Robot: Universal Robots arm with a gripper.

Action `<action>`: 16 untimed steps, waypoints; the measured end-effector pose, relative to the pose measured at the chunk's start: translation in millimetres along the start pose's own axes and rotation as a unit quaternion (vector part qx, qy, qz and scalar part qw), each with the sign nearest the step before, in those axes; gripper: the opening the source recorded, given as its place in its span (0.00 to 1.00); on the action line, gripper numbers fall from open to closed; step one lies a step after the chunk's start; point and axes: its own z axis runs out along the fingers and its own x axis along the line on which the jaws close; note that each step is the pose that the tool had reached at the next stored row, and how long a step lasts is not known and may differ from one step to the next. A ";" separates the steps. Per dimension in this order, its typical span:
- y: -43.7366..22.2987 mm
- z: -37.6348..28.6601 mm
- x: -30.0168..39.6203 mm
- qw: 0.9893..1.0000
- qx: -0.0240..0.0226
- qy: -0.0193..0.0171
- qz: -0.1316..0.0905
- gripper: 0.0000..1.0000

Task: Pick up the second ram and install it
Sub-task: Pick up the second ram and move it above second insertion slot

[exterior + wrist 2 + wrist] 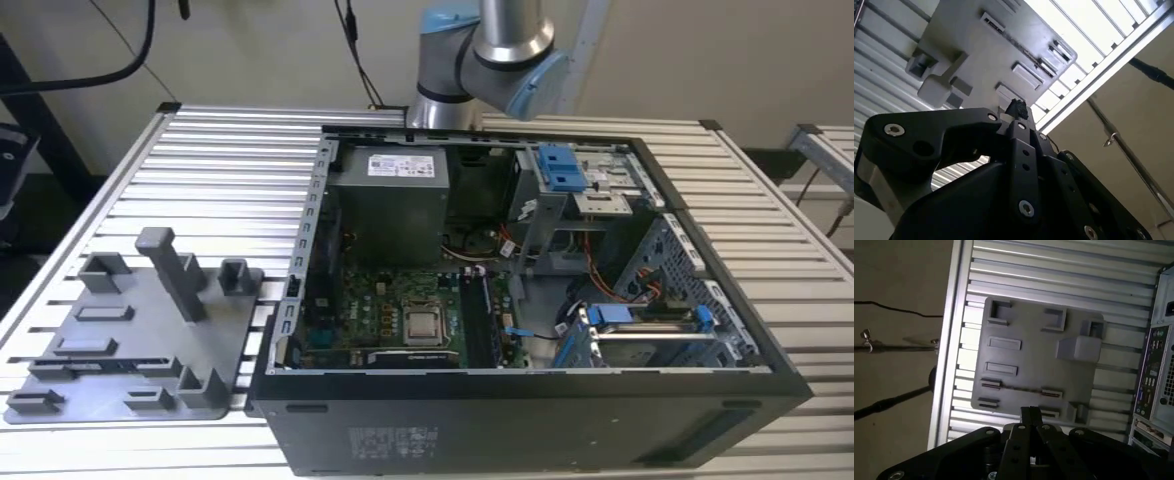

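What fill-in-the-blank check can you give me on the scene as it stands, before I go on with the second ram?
1. The grey tray sits to the exterior view's ____ of the open computer case.
2. The second ram lies across the grey ____, not in the case.
3. The circuit board inside the case is coloured ____.
Missing words: left; tray; green.

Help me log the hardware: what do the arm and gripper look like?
The arm is a silver metal tube with grey rounded joints and a light-blue cap. The gripper, in both wrist views, is matte black, built of flat linkage bars with silver screw heads.
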 end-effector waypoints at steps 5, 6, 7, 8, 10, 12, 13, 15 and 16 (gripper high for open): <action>0.0 0.0 0.0 0.999 0.000 0.002 -0.042 0.11; 0.0 0.0 0.0 0.999 0.000 0.003 -0.052 0.11; 0.0 0.0 0.0 0.998 0.000 0.003 -0.060 0.11; 0.0 0.0 0.0 0.998 0.000 0.003 -0.069 0.11; 0.0 0.0 0.0 0.996 0.000 0.004 -0.086 0.11; 0.0 0.0 0.0 0.995 0.000 0.005 -0.104 0.11; 0.0 -0.1 0.0 0.994 0.000 0.005 -0.113 0.11; 0.0 0.0 0.0 0.991 0.000 0.006 -0.130 0.11; 0.0 0.0 0.0 0.990 0.000 0.007 -0.139 0.11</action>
